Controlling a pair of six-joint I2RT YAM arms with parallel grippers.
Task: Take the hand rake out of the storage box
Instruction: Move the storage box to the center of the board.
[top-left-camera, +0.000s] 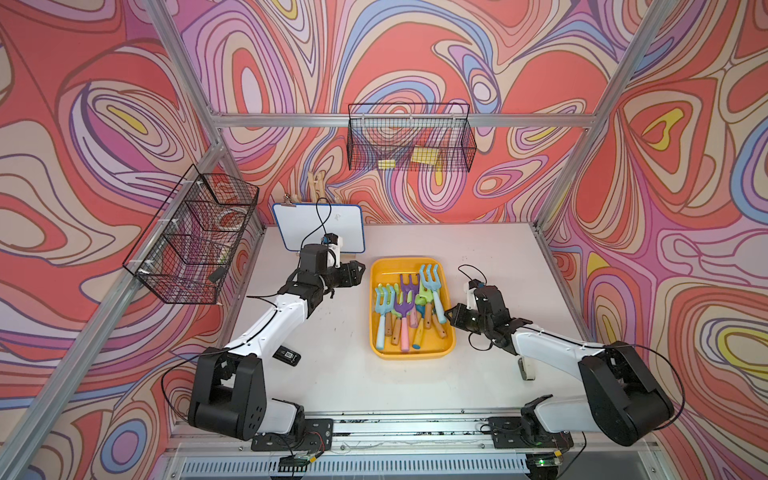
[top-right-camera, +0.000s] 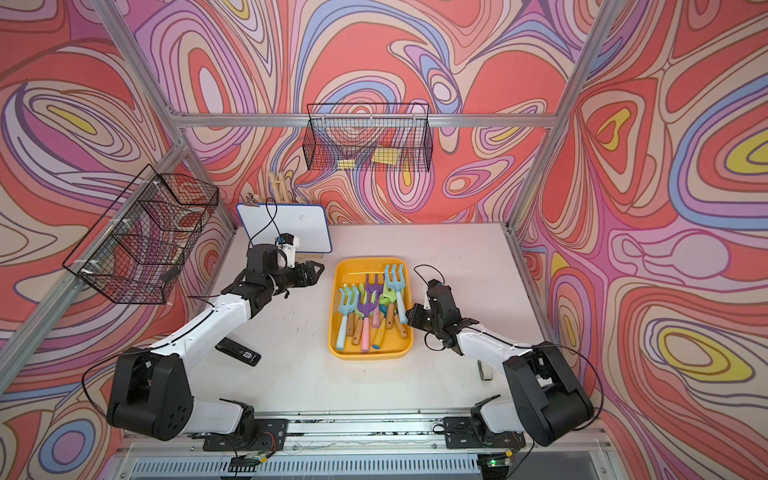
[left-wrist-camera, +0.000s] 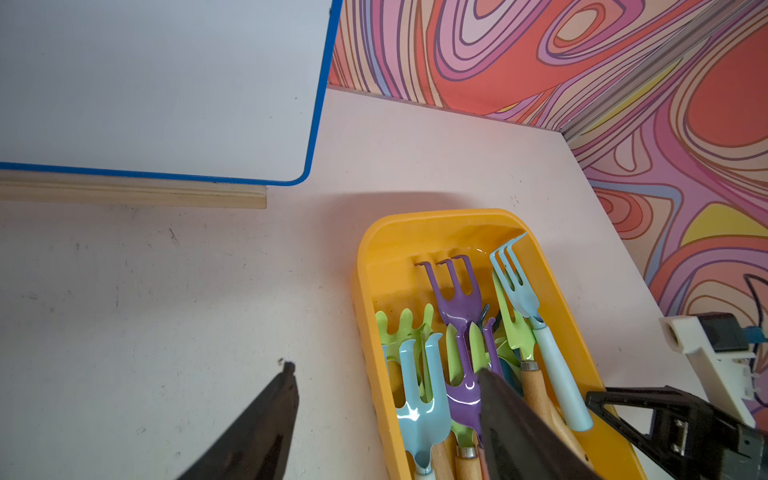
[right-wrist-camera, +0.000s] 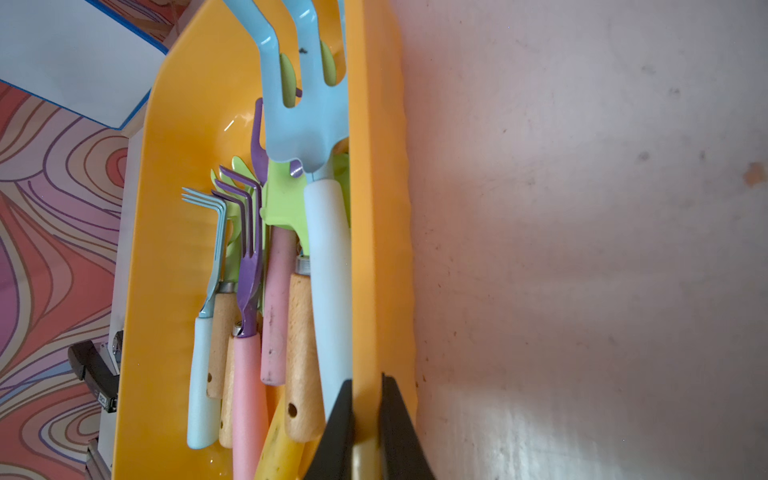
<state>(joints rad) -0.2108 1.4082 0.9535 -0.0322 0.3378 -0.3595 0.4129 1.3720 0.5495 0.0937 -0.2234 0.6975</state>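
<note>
The storage box is a yellow-orange tray on the middle of the table, holding several hand rakes. A purple hand rake lies in the middle, with a blue one along the right wall and another blue one by the left wall. My left gripper hangs open by the box's far left corner. Both fingers are over the table, left of the box. My right gripper is shut on the box's right rim.
A blue-edged whiteboard stands behind the left gripper. A black stapler lies under the left arm, and a small white object lies under the right arm. Black wire baskets hang on the back wall and on the left wall.
</note>
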